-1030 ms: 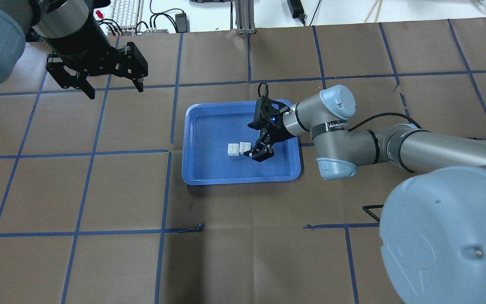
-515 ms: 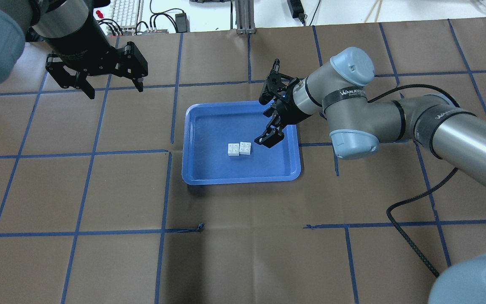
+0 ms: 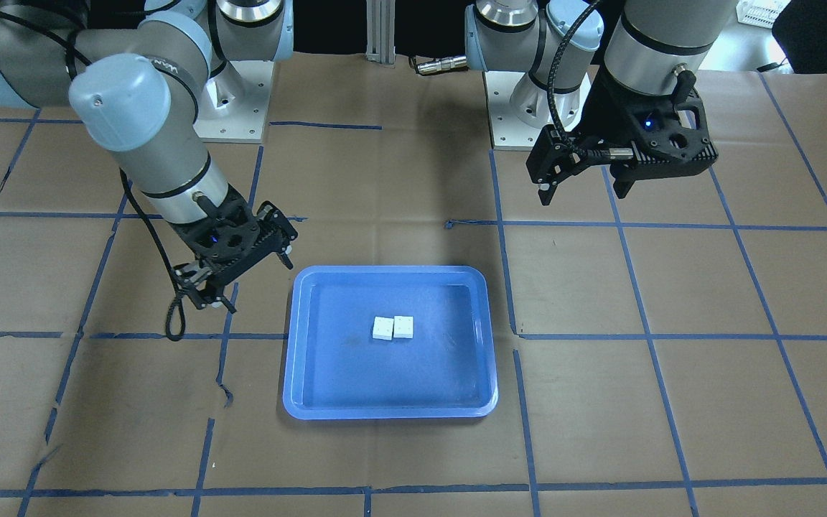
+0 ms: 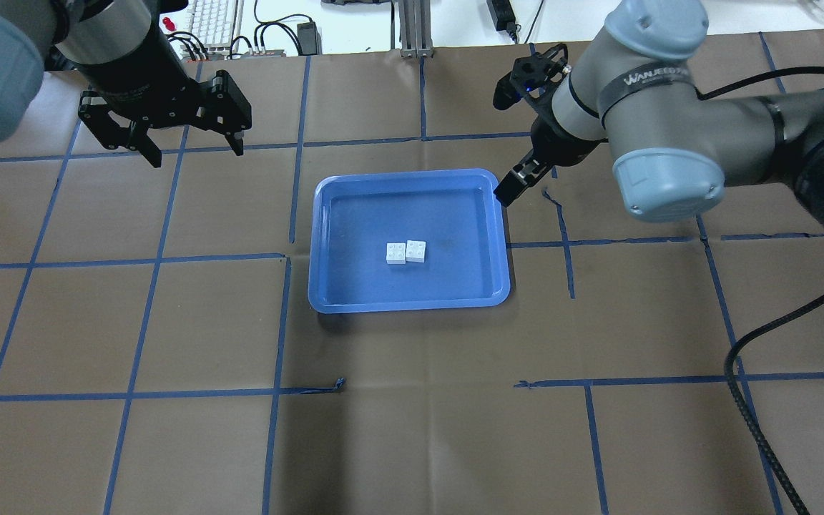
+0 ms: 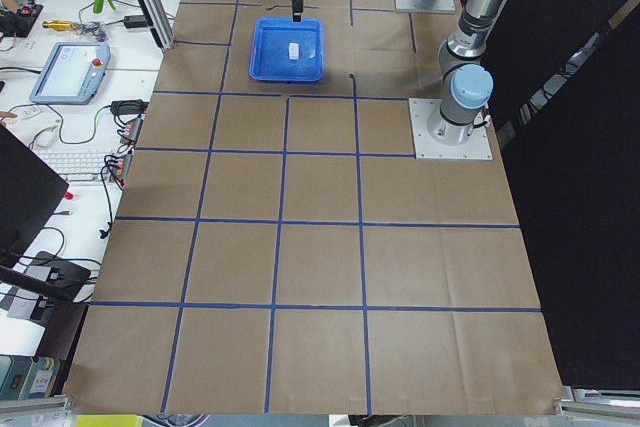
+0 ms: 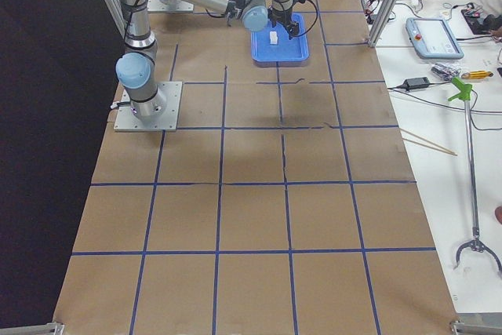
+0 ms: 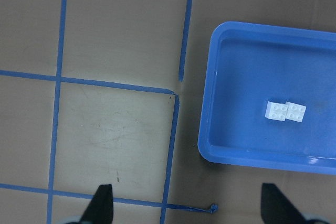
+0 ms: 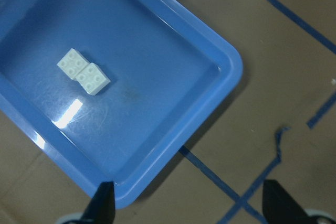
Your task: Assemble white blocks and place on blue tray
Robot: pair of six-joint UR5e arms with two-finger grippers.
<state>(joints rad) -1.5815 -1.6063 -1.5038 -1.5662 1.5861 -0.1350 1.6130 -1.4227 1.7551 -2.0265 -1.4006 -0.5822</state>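
Observation:
Two white blocks (image 4: pixel 406 252) lie touching, side by side and slightly staggered, studs up, in the middle of the blue tray (image 4: pixel 369 214). They also show in the front view (image 3: pixel 393 327), the left wrist view (image 7: pixel 285 112) and the right wrist view (image 8: pixel 84 72). My right gripper (image 4: pixel 508 192) is open and empty, raised beside the tray's far right corner; it shows in the front view (image 3: pixel 252 283). My left gripper (image 4: pixel 197 154) is open and empty, high over the table far to the tray's left, also in the front view (image 3: pixel 584 197).
The tray (image 3: pixel 385 373) sits on brown paper marked with blue tape lines. A keyboard (image 4: pixel 213 21) and cables lie beyond the table's far edge. The right arm's black cable (image 4: pixel 748 400) hangs over the right side of the table.
My right gripper has let go of the blocks, risen and drawn back from the tray's middle to beyond its far right corner. The blocks stay put. The left arm has not moved.

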